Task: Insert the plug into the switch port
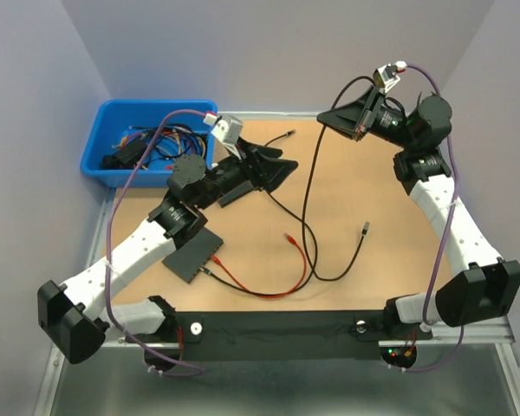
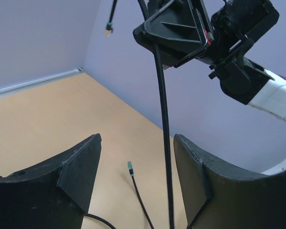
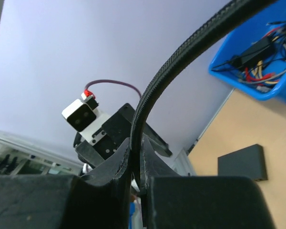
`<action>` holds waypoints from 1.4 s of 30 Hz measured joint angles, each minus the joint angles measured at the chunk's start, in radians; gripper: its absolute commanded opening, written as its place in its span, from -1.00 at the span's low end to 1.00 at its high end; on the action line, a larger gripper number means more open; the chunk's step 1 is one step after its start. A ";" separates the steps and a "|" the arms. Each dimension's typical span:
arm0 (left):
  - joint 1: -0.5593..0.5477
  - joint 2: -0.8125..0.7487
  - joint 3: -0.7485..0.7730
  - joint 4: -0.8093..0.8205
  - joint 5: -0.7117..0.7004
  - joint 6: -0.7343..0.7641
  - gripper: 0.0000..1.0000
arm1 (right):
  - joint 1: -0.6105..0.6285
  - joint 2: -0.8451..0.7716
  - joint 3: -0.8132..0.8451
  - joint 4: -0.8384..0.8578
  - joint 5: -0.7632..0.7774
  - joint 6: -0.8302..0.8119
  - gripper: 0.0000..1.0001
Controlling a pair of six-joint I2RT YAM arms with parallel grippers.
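Above table [image 1: 373, 199] far-right: right hand [image 1: 329, 115] clenched on black cable [image 1: 305, 186] | left hand [image 1: 284, 170] released near it | blue bin [image 1: 94, 149] far-left

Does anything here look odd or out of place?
Yes: the right tool pinches the black cable mid-length and holds it up in the air, while its plug lies loose, well apart from the switch.

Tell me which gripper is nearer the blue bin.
Left. The left gripper sits just right of the blue bin; the right gripper is raised farther right, holding the black cable.
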 measured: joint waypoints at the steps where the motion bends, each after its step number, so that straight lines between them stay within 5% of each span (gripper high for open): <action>1: -0.011 0.014 0.005 0.005 0.010 0.003 0.47 | 0.002 -0.009 -0.023 0.031 -0.009 0.027 -0.99; 9: -0.091 0.121 0.082 0.042 0.026 0.021 0.34 | 0.032 -0.041 -0.071 0.132 -0.030 0.116 -0.99; 12: -0.098 0.161 0.120 0.051 0.030 0.019 0.04 | 0.048 -0.055 -0.076 0.151 -0.029 0.122 -0.99; 15: -0.109 0.195 0.148 0.056 0.031 0.013 -0.60 | 0.071 -0.068 -0.103 0.166 -0.024 0.122 -0.99; 16: -0.114 0.204 0.156 0.056 0.029 0.006 -1.00 | 0.083 -0.067 -0.109 0.169 -0.019 0.121 -0.99; 19: -0.122 0.212 0.161 0.051 0.025 -0.002 -1.00 | 0.095 -0.066 -0.122 0.168 -0.003 0.121 -0.97; 23: -0.130 0.207 0.154 0.051 0.000 -0.012 -1.00 | 0.096 -0.064 -0.120 0.168 0.004 0.108 0.07; 26: -0.138 0.169 0.100 0.053 -0.029 -0.020 -1.00 | 0.103 -0.043 -0.098 0.163 -0.004 0.106 0.43; 42: -0.176 -0.178 -0.236 0.063 -0.170 -0.099 -1.00 | 0.111 0.117 0.085 0.153 0.063 0.137 0.48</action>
